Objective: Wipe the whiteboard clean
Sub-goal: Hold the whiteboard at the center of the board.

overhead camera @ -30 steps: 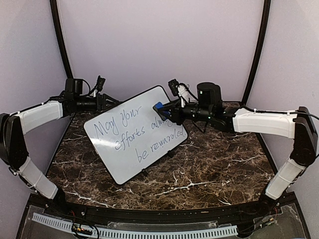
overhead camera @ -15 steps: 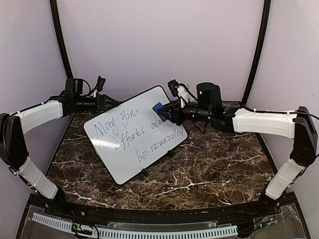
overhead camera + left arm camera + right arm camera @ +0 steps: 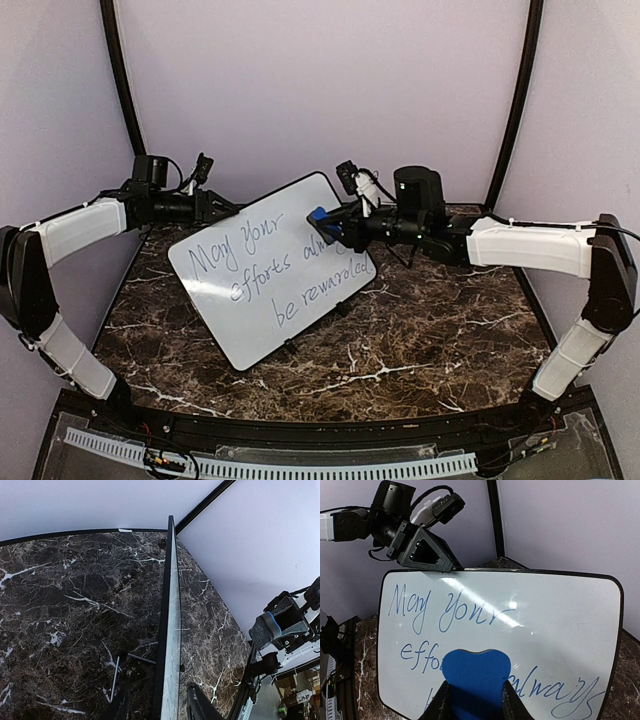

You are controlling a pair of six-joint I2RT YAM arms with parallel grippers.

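The whiteboard (image 3: 262,285) stands tilted on the marble table, with blue handwriting on it. It fills the right wrist view (image 3: 545,620) and shows edge-on in the left wrist view (image 3: 170,605). My right gripper (image 3: 330,222) is shut on a blue eraser (image 3: 318,214), held in front of the board's upper right part. The eraser (image 3: 476,672) covers part of the writing between my right gripper's (image 3: 472,692) jaws. In the left wrist view the eraser (image 3: 277,625) looks a little off the board's face. My left gripper (image 3: 225,208) is open and straddles the board's top left edge, its fingers (image 3: 200,707) on either side.
The dark marble table (image 3: 430,330) lies under the board, whose thin wire legs (image 3: 116,677) rest behind it. Purple walls and black corner posts (image 3: 515,100) enclose the back. A white perforated strip (image 3: 300,468) runs along the near edge.
My left gripper has barely moved at the board's top edge. My right gripper with the eraser has barely shifted. The board has not moved.
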